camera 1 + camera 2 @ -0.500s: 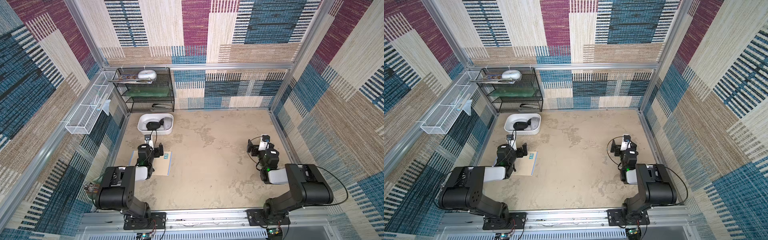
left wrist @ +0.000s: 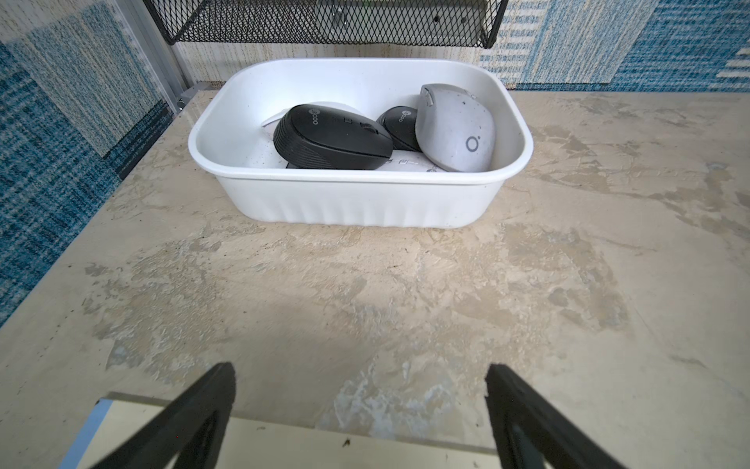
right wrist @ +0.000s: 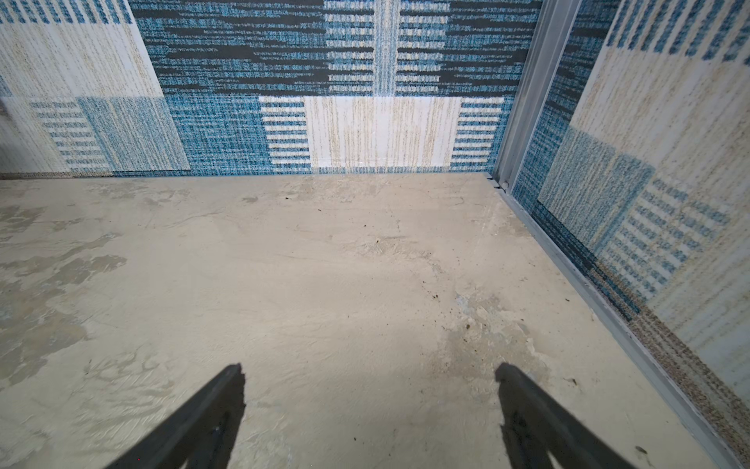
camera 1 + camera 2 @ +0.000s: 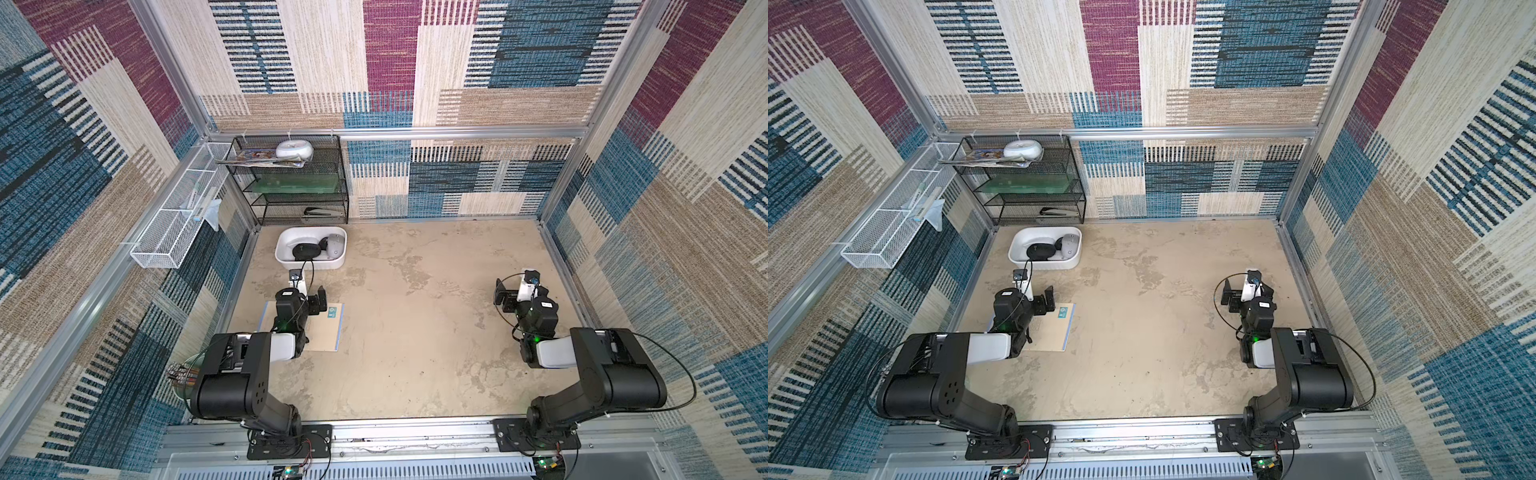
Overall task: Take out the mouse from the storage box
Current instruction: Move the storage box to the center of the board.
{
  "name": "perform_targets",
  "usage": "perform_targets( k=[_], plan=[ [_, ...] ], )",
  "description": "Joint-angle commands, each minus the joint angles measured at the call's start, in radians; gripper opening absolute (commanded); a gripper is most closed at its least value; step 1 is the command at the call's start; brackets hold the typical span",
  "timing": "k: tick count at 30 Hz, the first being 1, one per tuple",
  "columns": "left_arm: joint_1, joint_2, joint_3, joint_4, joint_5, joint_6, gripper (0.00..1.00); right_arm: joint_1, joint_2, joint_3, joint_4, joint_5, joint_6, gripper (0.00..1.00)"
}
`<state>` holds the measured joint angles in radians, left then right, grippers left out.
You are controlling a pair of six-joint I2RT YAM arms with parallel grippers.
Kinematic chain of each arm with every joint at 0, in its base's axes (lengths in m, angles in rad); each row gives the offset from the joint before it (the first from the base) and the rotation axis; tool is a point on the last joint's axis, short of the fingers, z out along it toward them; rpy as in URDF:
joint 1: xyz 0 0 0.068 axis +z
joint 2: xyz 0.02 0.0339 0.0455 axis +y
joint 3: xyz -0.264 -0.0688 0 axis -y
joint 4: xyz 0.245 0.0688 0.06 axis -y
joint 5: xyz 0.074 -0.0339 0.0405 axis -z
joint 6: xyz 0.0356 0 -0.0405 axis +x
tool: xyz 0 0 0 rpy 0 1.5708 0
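In a top view the white storage box (image 4: 312, 264) sits left of centre in the frame on the table (image 4: 415, 340), just below a black mesh rack (image 4: 299, 199). In it lie a black mouse (image 2: 330, 138), a second black mouse (image 2: 395, 126) and a grey mouse (image 2: 456, 130). The left end effector (image 2: 360, 377), spread wide and empty, hovers lower in the frame, near the box but apart from it. The right end effector (image 3: 370, 377), likewise spread and empty, is far right, well apart.
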<state>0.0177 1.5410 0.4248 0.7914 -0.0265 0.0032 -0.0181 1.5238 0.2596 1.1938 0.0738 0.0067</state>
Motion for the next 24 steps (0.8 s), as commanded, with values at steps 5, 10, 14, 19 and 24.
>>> perform_targets(
  k=[5, 10, 14, 19, 24],
  plan=[
    [0.001, -0.004, 0.003, 0.003, 0.013, 0.004, 1.0, 0.001, -0.005, -0.003, 0.01, -0.002, -0.002, 0.99],
    [0.001, -0.008, -0.001, 0.011, 0.019, 0.008, 1.0, 0.0, -0.006, -0.005, 0.012, -0.002, -0.003, 0.99],
    [-0.031, -0.136, -0.063, 0.009, 0.057, 0.055, 1.0, 0.007, -0.088, -0.025, 0.01, -0.136, -0.06, 0.99],
    [-0.13, -0.43, -0.126, -0.132, -0.057, 0.012, 1.0, 0.053, -0.393, -0.044, -0.197, -0.11, -0.04, 0.99],
    [-0.134, -0.591, -0.066, -0.32, -0.141, -0.332, 0.99, 0.055, -0.604, 0.088, -0.55, -0.071, 0.314, 0.99]
  ],
)
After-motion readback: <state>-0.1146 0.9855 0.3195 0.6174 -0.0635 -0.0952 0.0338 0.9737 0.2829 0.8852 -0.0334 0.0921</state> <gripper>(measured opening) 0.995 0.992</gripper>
